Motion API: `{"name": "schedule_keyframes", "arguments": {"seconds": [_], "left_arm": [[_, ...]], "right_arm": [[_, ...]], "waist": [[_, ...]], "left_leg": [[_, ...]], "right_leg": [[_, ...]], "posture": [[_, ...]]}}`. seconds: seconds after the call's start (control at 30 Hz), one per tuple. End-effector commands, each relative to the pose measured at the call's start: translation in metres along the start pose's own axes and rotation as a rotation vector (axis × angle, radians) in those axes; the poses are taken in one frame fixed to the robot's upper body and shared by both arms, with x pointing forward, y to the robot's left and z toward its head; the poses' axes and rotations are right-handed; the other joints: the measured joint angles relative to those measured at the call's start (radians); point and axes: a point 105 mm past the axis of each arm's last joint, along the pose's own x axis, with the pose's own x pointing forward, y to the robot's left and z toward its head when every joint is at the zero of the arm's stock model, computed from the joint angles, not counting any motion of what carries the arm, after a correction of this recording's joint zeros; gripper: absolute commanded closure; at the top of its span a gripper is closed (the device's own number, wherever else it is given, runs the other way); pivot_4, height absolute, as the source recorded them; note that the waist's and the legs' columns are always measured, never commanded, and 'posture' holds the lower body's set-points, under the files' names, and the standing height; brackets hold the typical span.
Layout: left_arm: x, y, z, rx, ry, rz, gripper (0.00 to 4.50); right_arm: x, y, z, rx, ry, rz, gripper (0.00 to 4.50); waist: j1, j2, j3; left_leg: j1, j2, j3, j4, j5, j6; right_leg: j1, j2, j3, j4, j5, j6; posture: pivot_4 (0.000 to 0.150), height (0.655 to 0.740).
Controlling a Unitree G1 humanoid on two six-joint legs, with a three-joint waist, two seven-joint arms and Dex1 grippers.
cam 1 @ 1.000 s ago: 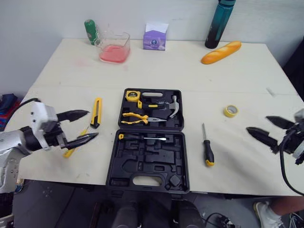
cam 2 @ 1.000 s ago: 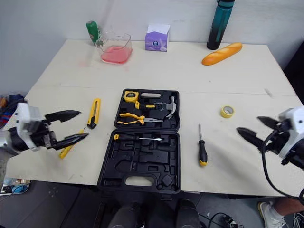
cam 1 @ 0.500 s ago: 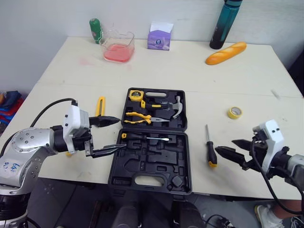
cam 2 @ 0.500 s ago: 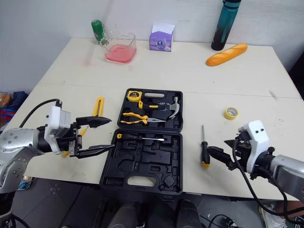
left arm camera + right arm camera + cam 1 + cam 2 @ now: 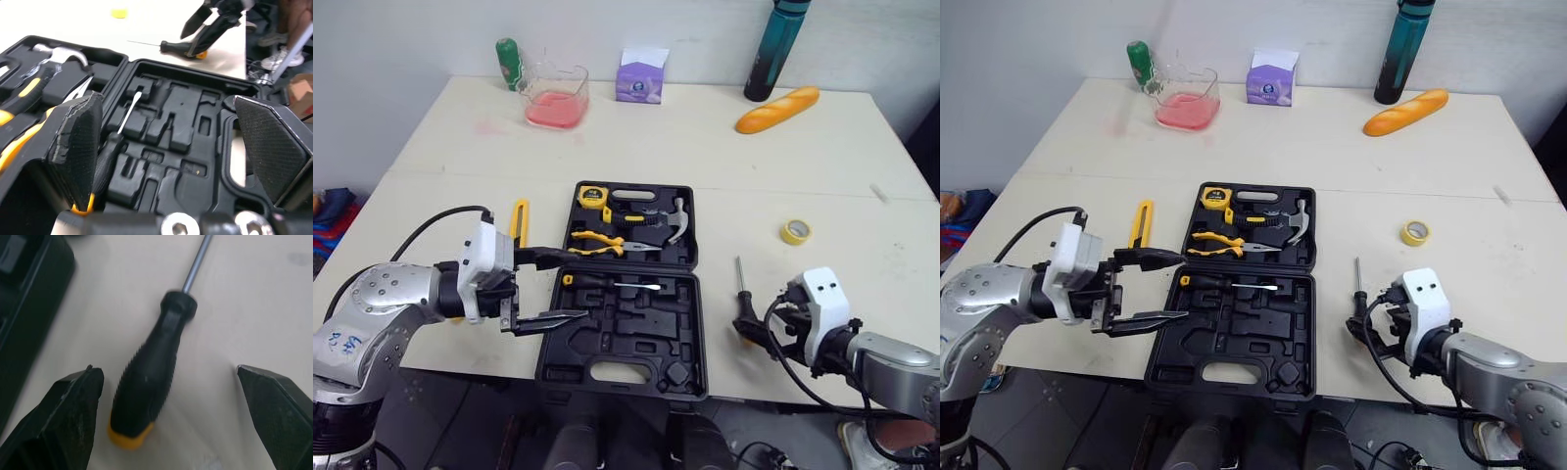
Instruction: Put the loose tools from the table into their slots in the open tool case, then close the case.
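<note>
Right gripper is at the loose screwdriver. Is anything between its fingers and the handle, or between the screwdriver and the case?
Nothing visible stands in the way. The open right gripper straddles the screwdriver handle with bare table on either side of it, and bare table lies between the screwdriver and the case.

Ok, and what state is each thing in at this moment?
tool case: open, lying flat.
screwdriver: loose on the table, not gripped.
right gripper: open, fingers either side of the screwdriver's handle.
left gripper: open, empty, at the case's left side.
utility knife: loose on the table.
tape roll: loose on the table.
</note>
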Motion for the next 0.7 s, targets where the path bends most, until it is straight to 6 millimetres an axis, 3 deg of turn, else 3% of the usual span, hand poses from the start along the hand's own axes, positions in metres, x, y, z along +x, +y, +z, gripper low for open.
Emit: {"name": "schedule_keyframes", "arguments": {"seconds": [0.03,0.13,0.2,0.43,0.7], "left_arm": [[0.006,-0.008,0.009,0.037,-0.025,-0.059,0.02],[0.007,-0.009,0.009,0.039,-0.026,-0.076,0.02],[0.009,-0.011,0.009,0.038,-0.026,-0.089,0.0],[0.011,-0.013,0.009,0.036,-0.033,-0.094,0.0],[0.012,-0.014,0.012,0.037,-0.062,-0.109,0.0]], "right_arm": [[0.001,0.011,-0.006,-0.021,0.03,0.016,0.0],[0.003,0.011,-0.011,-0.02,0.052,0.007,0.0],[0.004,0.009,-0.012,-0.015,0.058,-0.009,0.48],[0.003,0.007,-0.019,-0.026,0.097,-0.021,3.54],[0.008,-0.007,-0.004,-0.071,0.026,-0.074,3.53]], "waist": [[0.0,0.0,0.0],[0.0,-0.001,-0.001],[0.0,-0.001,-0.001],[-0.001,-0.001,-0.001],[-0.002,-0.003,-0.002]], "left_leg": [[0.0,0.0,0.0,0.0,0.0,0.0],[0.0,0.0,0.0,0.0,0.0,0.0],[0.0,0.0,0.0,0.0,0.0,0.0],[0.0,0.001,0.0,0.0,0.0,0.0],[0.0,0.001,0.001,0.0,0.0,0.0]], "right_leg": [[0.0,0.0,0.0,0.0,0.0,0.0],[0.0,0.0,0.0,-0.001,0.0,0.0],[0.0,0.0,0.0,-0.001,0.0,0.0],[0.0,0.001,0.0,-0.001,0.0,0.0],[0.0,0.001,0.0,-0.001,0.0,0.0]], "posture": [[0.15,0.74],[0.15,0.74],[0.15,0.74],[0.15,0.74],[0.15,0.74]]}}
